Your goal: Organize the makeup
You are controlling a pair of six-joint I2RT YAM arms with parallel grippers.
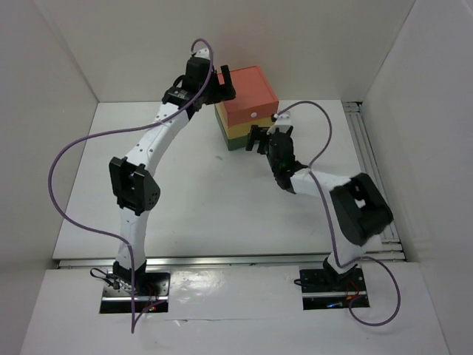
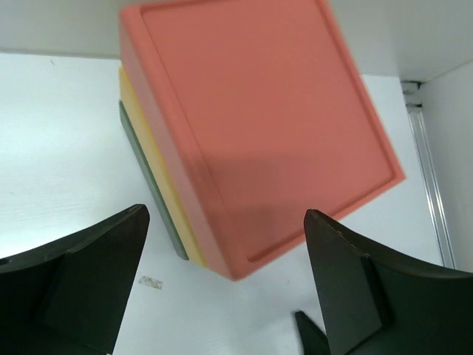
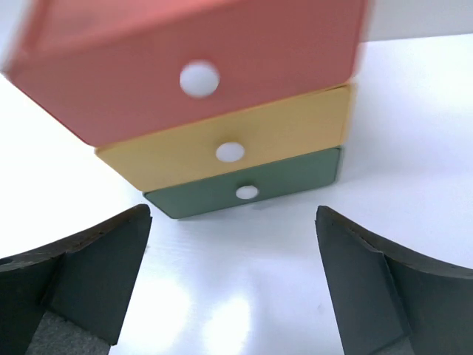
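Observation:
No makeup shows in any view. The coral-yellow-green stacked drawer box (image 1: 247,103) stands at the back middle of the table, all three drawers shut. My left gripper (image 1: 224,86) is open and empty, hovering above the box's left side; its view looks down on the coral lid (image 2: 259,133). My right gripper (image 1: 264,137) is open and empty just in front of the box, well above the table, facing the drawer fronts (image 3: 222,111) and their white knobs (image 3: 230,152).
White walls enclose the table on three sides. A metal rail (image 1: 373,170) runs along the right edge. A small scrap (image 2: 151,282) lies on the table by the box's corner. Purple cables loop off both arms.

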